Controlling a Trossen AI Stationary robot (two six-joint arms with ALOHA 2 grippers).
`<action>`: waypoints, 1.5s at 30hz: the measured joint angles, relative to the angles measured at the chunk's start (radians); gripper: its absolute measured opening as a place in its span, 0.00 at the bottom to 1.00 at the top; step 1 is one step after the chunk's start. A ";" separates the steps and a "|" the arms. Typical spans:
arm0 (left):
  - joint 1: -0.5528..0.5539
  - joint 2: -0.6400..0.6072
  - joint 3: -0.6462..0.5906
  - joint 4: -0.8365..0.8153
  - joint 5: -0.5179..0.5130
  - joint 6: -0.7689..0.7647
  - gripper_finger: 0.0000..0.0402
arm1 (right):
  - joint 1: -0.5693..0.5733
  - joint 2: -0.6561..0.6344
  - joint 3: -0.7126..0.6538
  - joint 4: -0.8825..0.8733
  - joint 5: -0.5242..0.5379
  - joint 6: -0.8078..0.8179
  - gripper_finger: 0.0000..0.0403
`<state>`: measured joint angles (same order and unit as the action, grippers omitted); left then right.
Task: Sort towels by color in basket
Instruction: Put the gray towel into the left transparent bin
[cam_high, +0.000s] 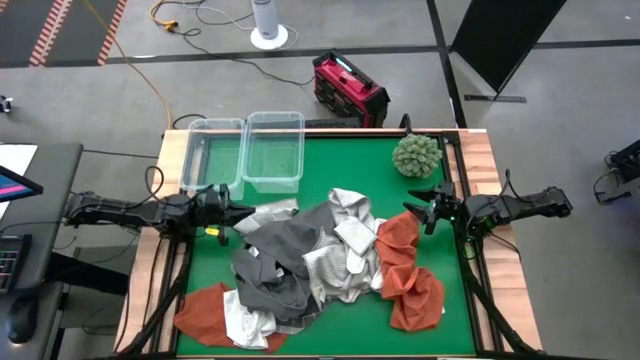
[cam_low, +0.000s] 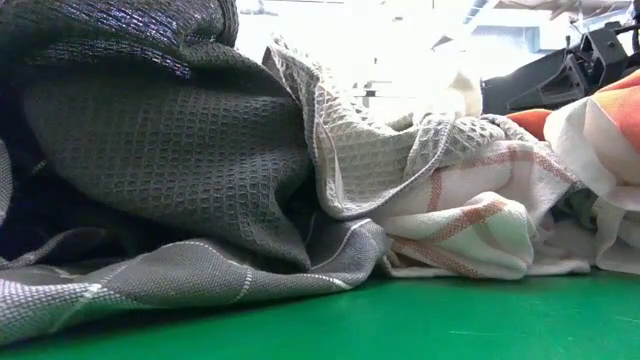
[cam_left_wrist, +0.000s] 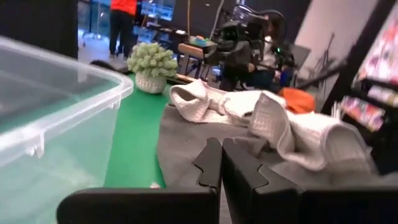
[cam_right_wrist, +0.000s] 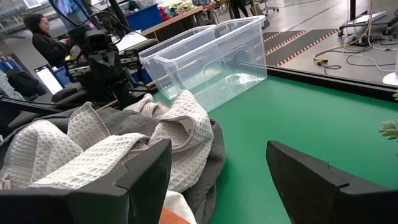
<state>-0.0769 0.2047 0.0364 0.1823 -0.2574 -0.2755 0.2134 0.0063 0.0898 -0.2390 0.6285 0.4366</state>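
Towels (cam_high: 320, 265) heaped on green table (cam_high: 455, 335)

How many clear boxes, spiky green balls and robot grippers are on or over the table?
Clear boxes: 2
Spiky green ball: 1
Grippers: 2, the left gripper and the right gripper
Total: 5

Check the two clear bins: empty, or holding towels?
Empty: both bins show only bare clear floors; all towels lie heaped on the mat.
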 joint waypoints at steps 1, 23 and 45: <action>0.000 0.000 0.000 0.001 0.000 -0.029 0.01 | 0.000 0.000 0.000 0.000 0.000 0.000 0.72; 0.000 0.000 0.000 0.123 -0.152 -0.846 0.01 | 0.002 0.000 -0.002 0.612 -0.001 0.431 0.72; 0.000 0.000 0.010 0.308 -0.124 -0.750 0.01 | 0.000 0.000 -0.001 0.302 0.002 0.685 0.72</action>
<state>-0.0769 0.2043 0.0460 0.4906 -0.3815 -1.0251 0.2134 0.0067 0.0887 0.0634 0.6308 1.1213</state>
